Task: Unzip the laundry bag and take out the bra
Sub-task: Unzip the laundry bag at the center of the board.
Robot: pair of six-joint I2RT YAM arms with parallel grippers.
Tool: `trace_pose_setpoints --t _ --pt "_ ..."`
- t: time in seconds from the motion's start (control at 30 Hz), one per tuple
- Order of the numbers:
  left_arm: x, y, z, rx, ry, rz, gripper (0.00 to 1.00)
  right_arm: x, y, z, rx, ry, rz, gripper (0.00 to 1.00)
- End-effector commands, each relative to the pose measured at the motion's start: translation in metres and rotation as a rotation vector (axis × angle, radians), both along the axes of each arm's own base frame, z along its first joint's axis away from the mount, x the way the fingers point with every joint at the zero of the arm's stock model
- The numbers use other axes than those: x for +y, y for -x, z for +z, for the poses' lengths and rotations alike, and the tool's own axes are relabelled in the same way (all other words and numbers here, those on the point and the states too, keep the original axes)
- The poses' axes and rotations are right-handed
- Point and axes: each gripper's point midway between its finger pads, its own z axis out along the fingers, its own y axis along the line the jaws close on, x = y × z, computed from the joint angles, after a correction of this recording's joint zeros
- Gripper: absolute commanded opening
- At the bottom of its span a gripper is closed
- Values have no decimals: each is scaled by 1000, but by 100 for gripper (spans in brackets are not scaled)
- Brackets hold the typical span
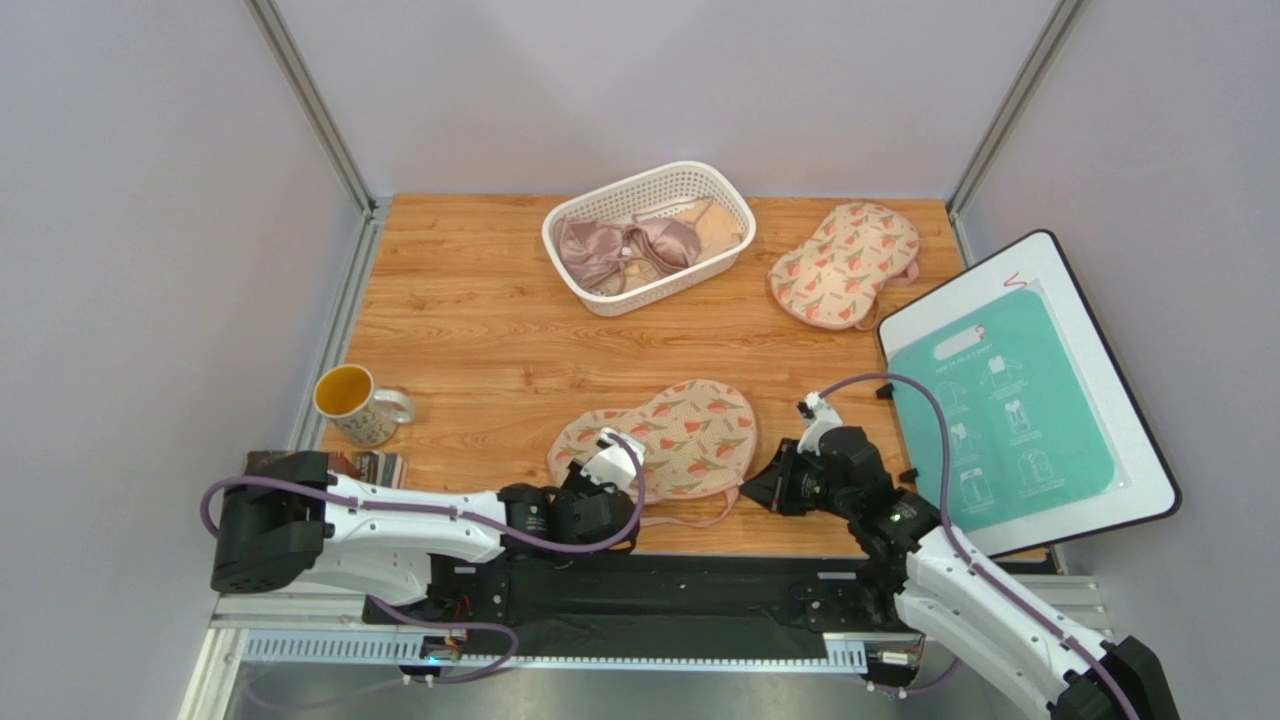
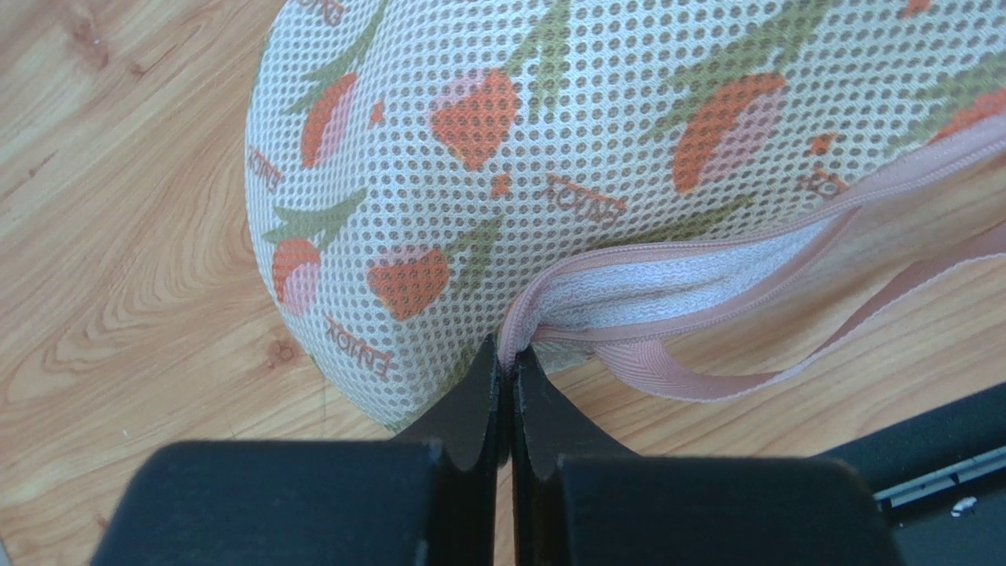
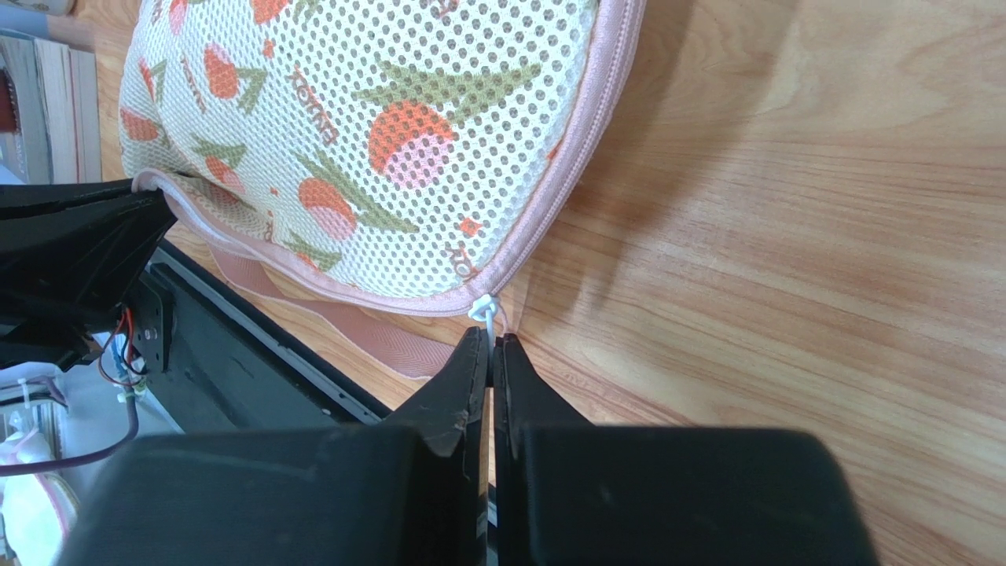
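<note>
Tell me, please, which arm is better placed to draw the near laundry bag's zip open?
Right. The right gripper is shut on the white zip pull at the corner of the laundry bag. The left gripper is shut on the bag's pink edging at the other end, so it likely anchors.

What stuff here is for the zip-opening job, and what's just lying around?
For the job: near flowery laundry bag, its white zip pull.
Just lying about: second flowery bag, white basket, pink bra, mug, teal board.
</note>
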Motion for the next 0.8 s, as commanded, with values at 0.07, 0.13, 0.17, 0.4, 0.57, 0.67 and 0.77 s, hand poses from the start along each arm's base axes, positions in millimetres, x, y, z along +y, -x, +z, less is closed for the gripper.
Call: trace_pose_setpoints --t 0.07,0.13,0.17,0.4,0.57,0.67,0.77 --pt "23 -11 6 -36 -39 90 0 -6 -9 9 -32 26 -26 0" --pt "18 -10 11 -31 -38 65 14 -5 -8 9 -29 24 -19 0" --pt "13 -10 17 -30 -26 61 26 -4 -9 10 -34 21 -17 0" --pt "-1 -14 59 -50 16 34 80 -3 -7 10 -37 14 -9 0" --pt "-16 -14 95 -84 55 -30 85 -2 -6 11 -41 8 -2 0" --pt "-41 -7 103 -89 100 -136 89 -2 -6 12 -45 5 0 0" --pt "-70 1 98 -51 156 -222 91 -2 -6 13 -50 1 4 0"
